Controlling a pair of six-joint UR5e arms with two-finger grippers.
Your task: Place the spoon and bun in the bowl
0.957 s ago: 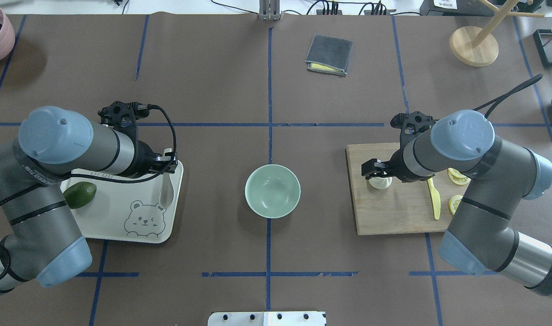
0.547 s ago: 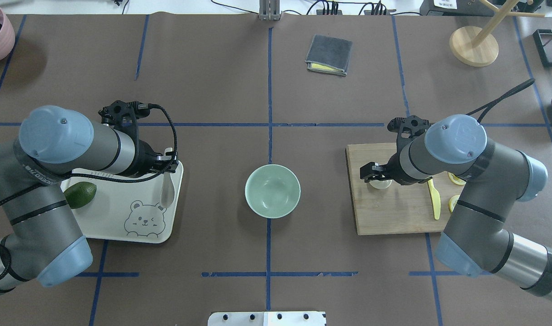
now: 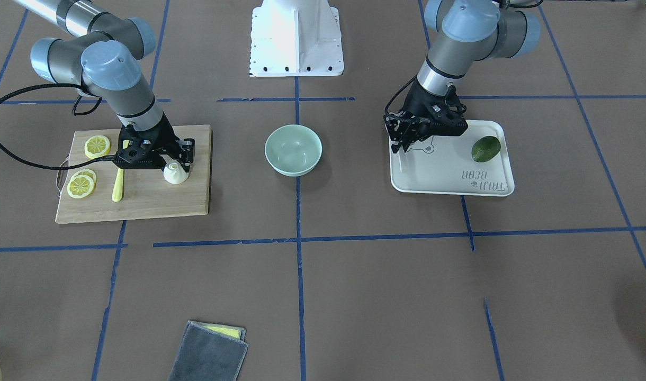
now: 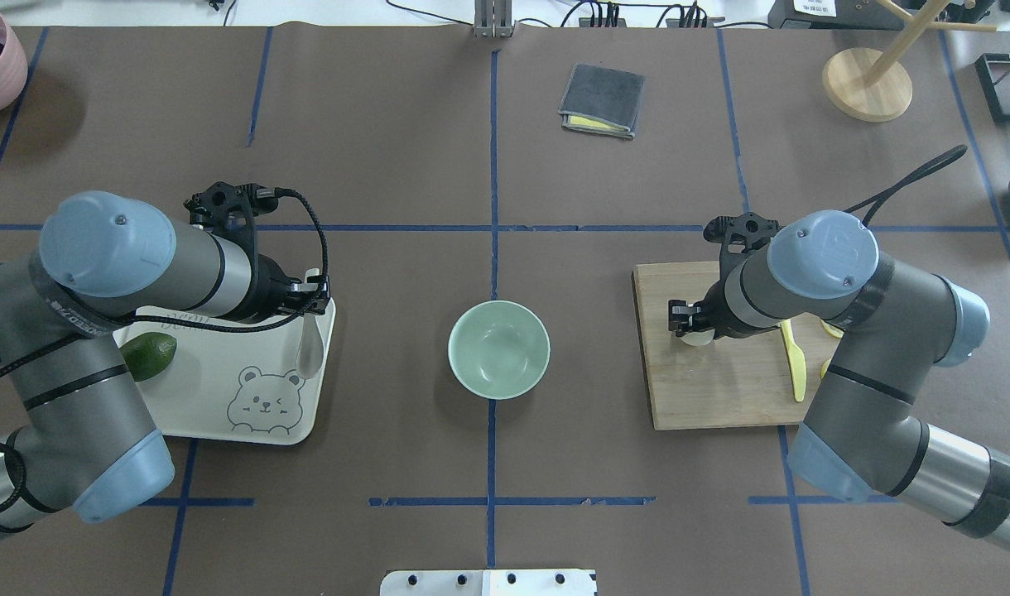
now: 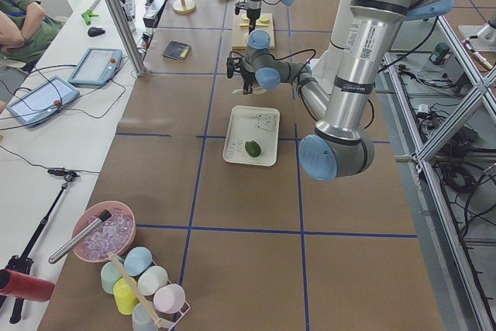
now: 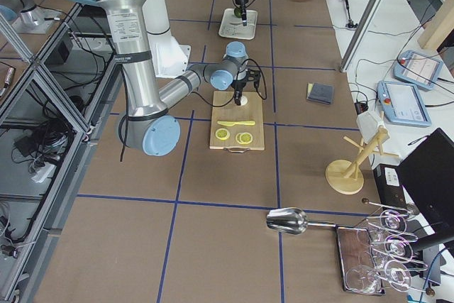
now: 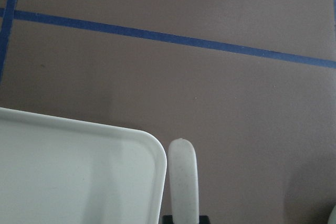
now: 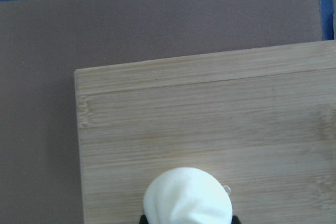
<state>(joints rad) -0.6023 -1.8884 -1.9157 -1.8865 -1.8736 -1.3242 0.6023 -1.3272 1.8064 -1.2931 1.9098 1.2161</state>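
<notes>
The mint-green bowl (image 4: pixel 498 348) stands empty at the table's centre, also in the front view (image 3: pixel 293 150). My left gripper (image 4: pixel 308 300) is shut on the pale spoon (image 4: pixel 309 352) and holds it over the right edge of the bear-print tray (image 4: pixel 223 406). The spoon's handle shows in the left wrist view (image 7: pixel 182 179) beside the tray corner. My right gripper (image 4: pixel 692 319) is closing on the white bun (image 3: pixel 175 173) at the near-left part of the wooden cutting board (image 4: pixel 720 389). The bun fills the bottom of the right wrist view (image 8: pixel 188 195). It is not lifted.
A green avocado (image 4: pixel 151 354) lies on the tray. A yellow knife (image 4: pixel 795 360) and lemon slices (image 3: pixel 97 146) lie on the board under the right arm. A grey cloth (image 4: pixel 602 99) and a wooden stand (image 4: pixel 867 83) are at the far side.
My right gripper's jaws have closed in around the bun and the right arm has lowered slightly. My left gripper has stayed in place with the spoon in it.
</notes>
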